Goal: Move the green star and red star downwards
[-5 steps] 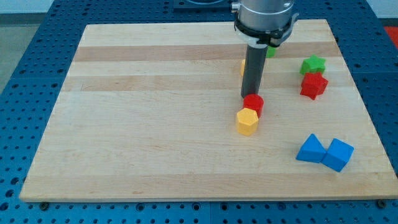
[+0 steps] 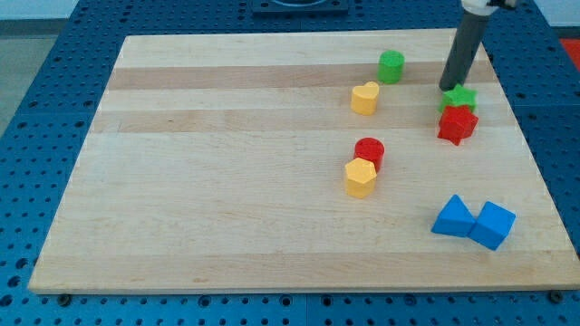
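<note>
pincer we have none, so apart or together cannot be told; our tip [image 2: 447,88] sits at the upper left edge of the green star [image 2: 458,97], which touches the red star [image 2: 457,123]: we push straight down.

The pale, smooth wooden tabletop [image 2: 227,181] is showing streaky grain; the matt green plastic star [image 2: 459,97] and matt red plastic star [image 2: 457,124] are looking smooth.

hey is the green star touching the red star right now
Touching. In the camera view the green star sits right against the top of the red star, with no board showing between them. My tip is at the green star's upper left edge.
</note>
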`<move>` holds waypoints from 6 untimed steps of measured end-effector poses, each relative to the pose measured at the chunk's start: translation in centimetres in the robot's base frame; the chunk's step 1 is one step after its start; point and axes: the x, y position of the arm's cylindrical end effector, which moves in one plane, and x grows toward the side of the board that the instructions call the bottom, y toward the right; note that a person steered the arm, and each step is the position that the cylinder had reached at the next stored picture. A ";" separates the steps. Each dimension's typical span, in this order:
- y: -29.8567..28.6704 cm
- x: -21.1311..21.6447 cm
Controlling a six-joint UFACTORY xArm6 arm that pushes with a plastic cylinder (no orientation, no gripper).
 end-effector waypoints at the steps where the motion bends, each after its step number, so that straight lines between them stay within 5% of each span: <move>1: 0.0 3.5; 2: -0.3 8.9; 4: 3.3 6.3; 6: 6.6 13.0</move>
